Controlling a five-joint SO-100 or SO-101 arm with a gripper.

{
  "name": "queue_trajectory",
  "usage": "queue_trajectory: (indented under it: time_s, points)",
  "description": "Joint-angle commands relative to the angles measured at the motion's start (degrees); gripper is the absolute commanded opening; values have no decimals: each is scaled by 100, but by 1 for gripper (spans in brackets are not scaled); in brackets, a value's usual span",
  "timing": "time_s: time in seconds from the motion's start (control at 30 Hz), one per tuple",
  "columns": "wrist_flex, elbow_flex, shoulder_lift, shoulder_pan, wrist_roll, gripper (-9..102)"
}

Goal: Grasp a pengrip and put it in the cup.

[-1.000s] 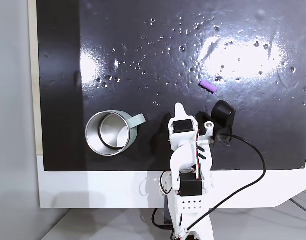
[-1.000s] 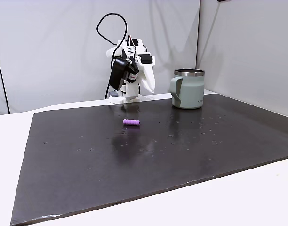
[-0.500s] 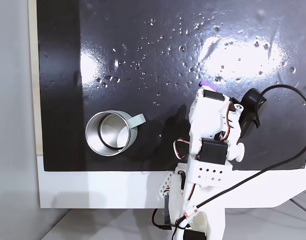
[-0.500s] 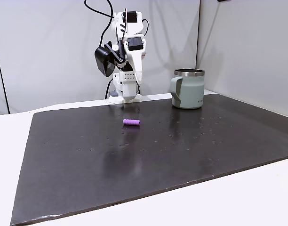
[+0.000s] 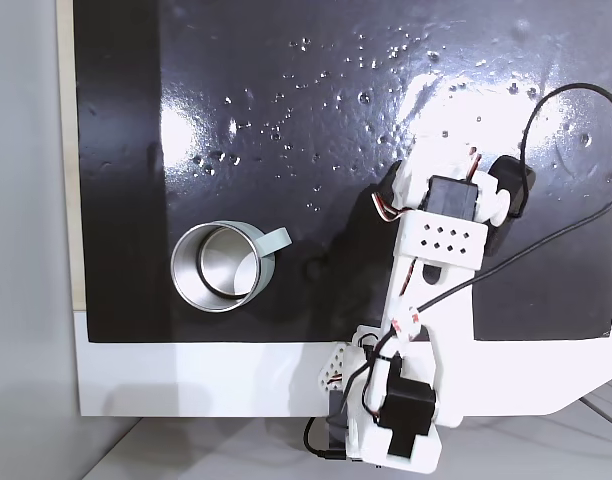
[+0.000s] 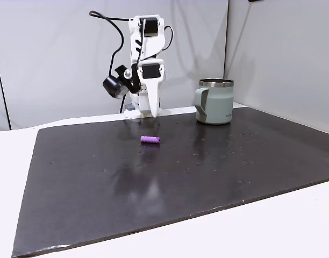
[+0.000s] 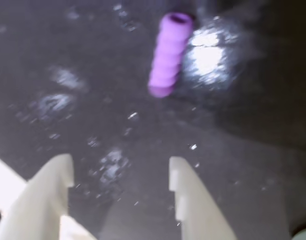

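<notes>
The purple pengrip (image 6: 150,140) lies on the black mat, a short ribbed tube well left of the cup in that fixed view. In the wrist view the pengrip (image 7: 168,55) sits ahead of my gripper (image 7: 120,167), which is open with only bare mat between its white fingers (image 7: 53,185). My gripper (image 6: 153,112) points down, hanging above and just behind the pengrip. The silver cup (image 5: 221,265) stands upright with its handle to the right; from the side the cup (image 6: 214,102) shows a grey-green wall. In the top-down fixed view my arm (image 5: 441,235) covers the pengrip.
The black mat (image 6: 207,177) has wide free room in front of the pengrip. A black cable (image 5: 576,210) loops from the arm over the mat's right side. A white table edge (image 5: 186,380) borders the mat near the arm's base.
The arm has unfolded from over its base and reached out over the mat, ending above the pengrip. Pengrip and cup have stayed in place.
</notes>
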Motion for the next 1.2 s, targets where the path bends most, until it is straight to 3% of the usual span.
queue_trajectory:
  time_s: [0.0,0.37,0.43,0.63,0.83,0.97,1.17]
  points:
    - [-18,-352,-281,149,70,25]
    - [-229,-387,-1301,237,-18,26]
    - [-290,-369,-1380,237,-26,23]
    - [-369,-299,-1573,255,62,2]
    - [-519,-158,-1397,272,88,0]
    - [79,-404,-369,-149,149,0]
    - [2153,-2276,826,-1099,606,0]
